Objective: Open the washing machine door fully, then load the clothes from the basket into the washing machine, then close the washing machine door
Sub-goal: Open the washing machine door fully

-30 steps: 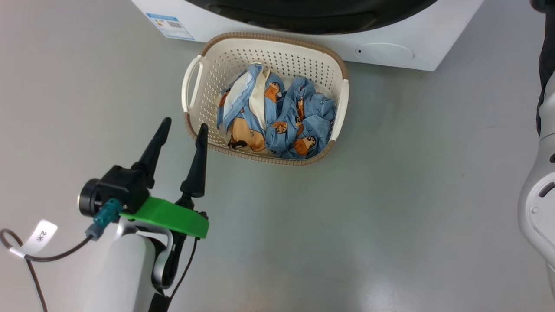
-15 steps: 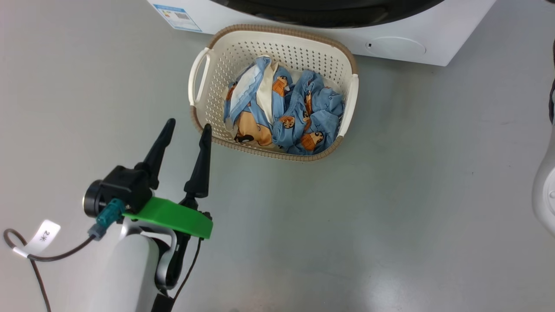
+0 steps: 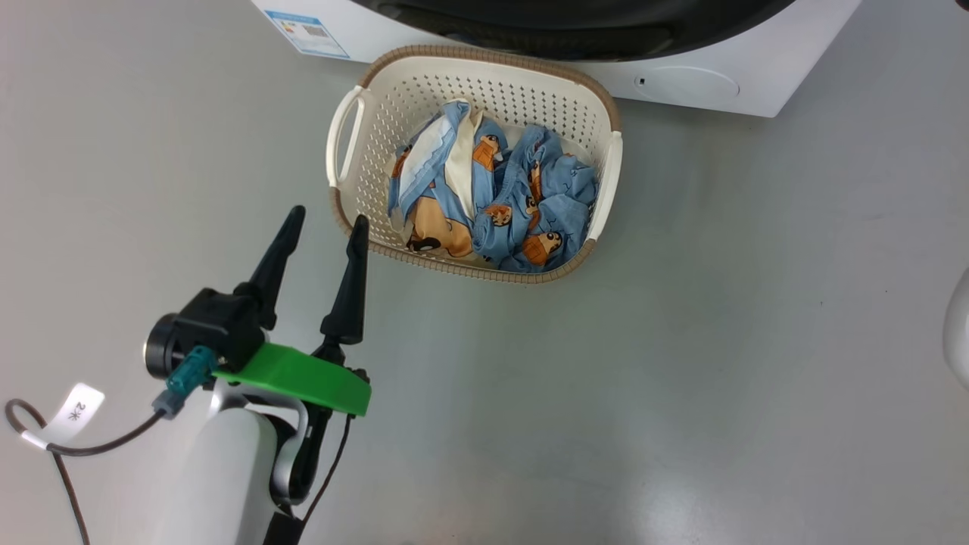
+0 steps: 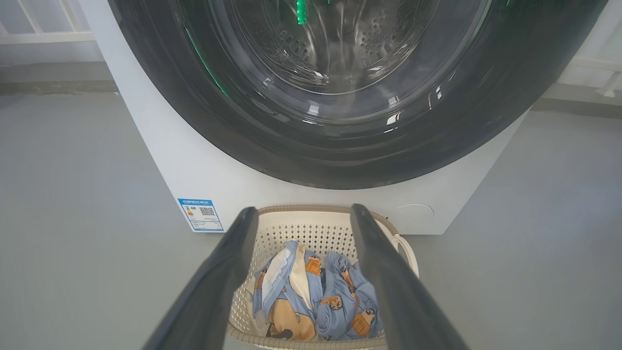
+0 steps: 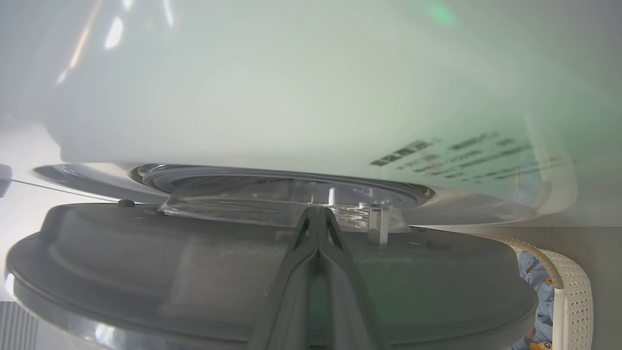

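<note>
Head camera shifted slightly vs a second ago, so the whole scene slid. The pale right forearm (image 3: pixel 958 325) is now a sliver at the 3 o'clock edge and was much bigger. Pose of left gripper (image 3: pixel 328 214) unchanged.

For the right gripper (image 5: pixel 318 214), fingers are pressed together with nothing between them. Its tip lies over the grey inner face of the washing machine door (image 5: pixel 146 262), right at the base of the glass bowl (image 5: pixel 243 206); cannot tell if it touches. Door is ajar, with a gap visible between it and the white front of the washing machine (image 5: pixel 291 97) at 12 o'clock. The basket (image 5: pixel 576 301) sits at 4 o'clock in that view.

Jaws of the left gripper are wide and empty, hovering over the floor (image 3: pixel 681 341). Basket rim is just beside its fingertips at 1 o'clock. The clothes (image 3: pixel 492 197) lie further along the same line, all in the basket. Washing machine is at 12 o'clock, just behind the basket.

Step judged: opening the door fully; loading not begun. To do it well:
- Keep the closed fingers on the inner face, nearer the free edge than the glass.
- Sweep along the hinge arc until the door stops. A slip off the rim may let it swing back.
- Keep the left arm parked clear of the door's path, ready by the basket.
</note>
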`<state>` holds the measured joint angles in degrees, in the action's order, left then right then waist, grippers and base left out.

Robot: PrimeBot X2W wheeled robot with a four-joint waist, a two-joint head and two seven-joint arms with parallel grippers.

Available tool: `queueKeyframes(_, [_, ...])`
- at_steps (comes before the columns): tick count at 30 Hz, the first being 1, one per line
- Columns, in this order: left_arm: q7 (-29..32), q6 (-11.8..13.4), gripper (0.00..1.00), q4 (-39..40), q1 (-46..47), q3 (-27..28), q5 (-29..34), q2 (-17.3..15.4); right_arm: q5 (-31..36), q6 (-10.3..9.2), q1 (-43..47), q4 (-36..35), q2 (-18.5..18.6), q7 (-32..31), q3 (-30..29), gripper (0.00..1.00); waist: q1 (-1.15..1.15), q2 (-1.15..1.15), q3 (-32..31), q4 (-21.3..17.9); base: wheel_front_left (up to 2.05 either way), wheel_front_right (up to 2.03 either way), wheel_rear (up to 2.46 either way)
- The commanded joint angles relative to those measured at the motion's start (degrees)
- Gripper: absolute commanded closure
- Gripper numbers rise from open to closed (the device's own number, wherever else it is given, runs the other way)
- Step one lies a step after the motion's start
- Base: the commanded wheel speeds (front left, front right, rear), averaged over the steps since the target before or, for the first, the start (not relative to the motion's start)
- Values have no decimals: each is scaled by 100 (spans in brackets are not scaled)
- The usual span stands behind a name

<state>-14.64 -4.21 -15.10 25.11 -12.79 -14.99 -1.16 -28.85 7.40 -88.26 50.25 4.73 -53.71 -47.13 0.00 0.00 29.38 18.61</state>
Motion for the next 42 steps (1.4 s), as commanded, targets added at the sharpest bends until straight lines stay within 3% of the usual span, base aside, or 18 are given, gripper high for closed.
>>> queueKeyframes(1, [-36, 24, 0, 141, 106, 173, -46, -172, -12, 9, -130, -132, -185, -171, 54, 100, 0, 0, 0, 6, 0, 0, 0])
queueKeyframes(10, [-36, 12, 0, 155, 86, 188, -56, -172, -190, 9, 44, -349, -185, -1089, 199, 100, 0, 0, -42, 39, 0, 0, 0])
queueKeyframes(25, [-36, 24, 0, 280, 38, 227, 8, -172, -1188, 9, 669, -769, -185, -2312, 974, 100, 0, 0, -201, -45, 0, 0, 0])
queueKeyframes(33, [-36, 16, 0, 319, 9, 235, 53, -172, -2035, 9, 1275, -1109, -185, -2666, 1834, 100, 0, 0, -295, -116, 0, 0, 0])
queueKeyframes(42, [-36, 3, 0, 363, -22, 240, 82, -172, -3197, 9, 2026, -1537, -185, -2595, 3146, 100, 0, 0, -404, -148, 0, 0, 0])
